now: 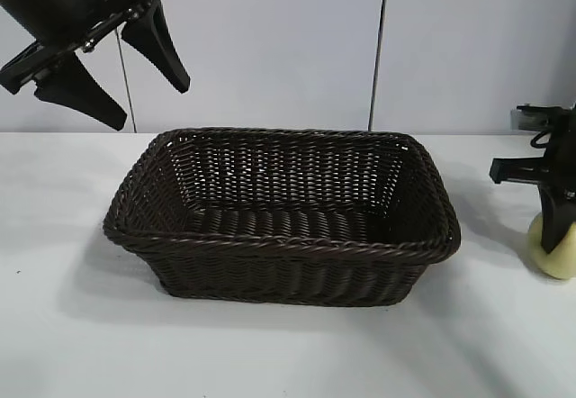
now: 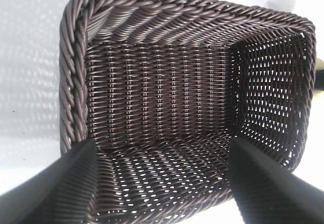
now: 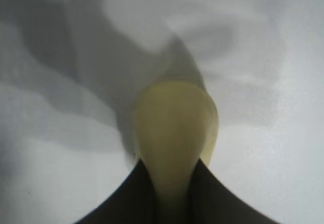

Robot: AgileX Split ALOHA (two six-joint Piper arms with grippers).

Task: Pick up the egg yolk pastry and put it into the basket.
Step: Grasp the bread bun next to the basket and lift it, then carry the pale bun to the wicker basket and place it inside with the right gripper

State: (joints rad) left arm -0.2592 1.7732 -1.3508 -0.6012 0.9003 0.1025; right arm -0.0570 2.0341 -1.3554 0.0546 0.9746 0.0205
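1. The right gripper (image 1: 554, 236) points straight down at the worktop (image 1: 288, 344), well off to the basket's right side, near the edge of the exterior view.
2. Its fingers (image 3: 131, 198) are pressed in against the egg yolk pastry (image 3: 174, 127), pinching it from both sides; the right wrist view shows the two dark tips squeezing the near end of the lump.
3. The pastry sits on the worktop between those fingers, outside the basket (image 1: 279, 213) and apart from its right wall.
4. In the exterior view one dark finger crosses the front of the pastry, so only its lower rounded part and both flanks show.
5. The pastry is pale yellow, smooth and dome-shaped, much smaller than the basket.
6. The left gripper (image 1: 112, 60) hangs in the air above and beyond the basket's left end, tilted downward toward it, with its fingers (image 2: 50, 193) spread wide and holding nothing.
7. From the left wrist view, the spread fingers frame the basket's woven interior.
8. The basket is dark brown wicker, rectangular, with sloping sides and a braided rim, standing in the middle of the white worktop.
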